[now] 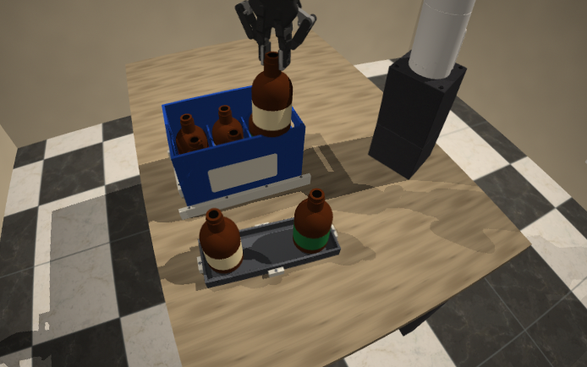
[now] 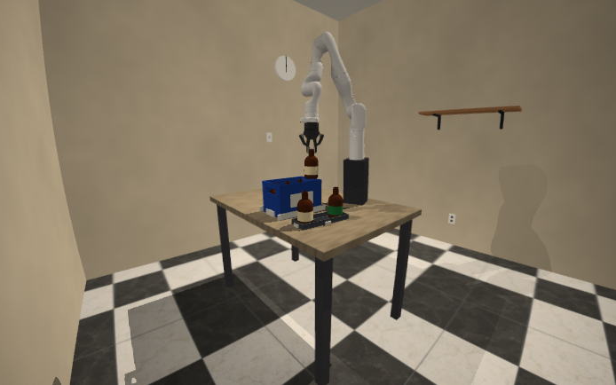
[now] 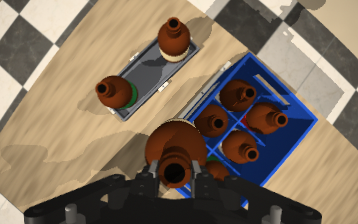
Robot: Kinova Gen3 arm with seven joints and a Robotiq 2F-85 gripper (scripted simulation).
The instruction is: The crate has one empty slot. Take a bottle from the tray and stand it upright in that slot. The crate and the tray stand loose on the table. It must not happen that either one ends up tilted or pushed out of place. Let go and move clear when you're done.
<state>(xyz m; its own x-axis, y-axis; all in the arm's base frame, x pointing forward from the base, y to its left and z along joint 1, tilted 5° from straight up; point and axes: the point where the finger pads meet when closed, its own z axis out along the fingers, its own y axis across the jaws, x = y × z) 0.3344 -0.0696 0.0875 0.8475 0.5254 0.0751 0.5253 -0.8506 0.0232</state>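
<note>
My gripper [image 1: 274,58] is shut on the neck of a brown bottle with a cream label [image 1: 271,100] and holds it upright in the air above the right end of the blue crate [image 1: 237,150]. The held bottle also shows in the wrist view [image 3: 175,150] over the crate's near corner [image 3: 252,125], and in the exterior view [image 2: 311,165]. Several brown bottles [image 1: 207,129] stand in the crate's other slots. The dark grey tray [image 1: 268,250] holds a cream-labelled bottle [image 1: 220,241] at its left end and a green-labelled bottle [image 1: 313,221] at its right end.
The arm's black base block [image 1: 414,118] stands at the table's right rear. The crate sits on a light grey base strip [image 1: 245,195] just behind the tray. The table's edges fall to a chequered floor.
</note>
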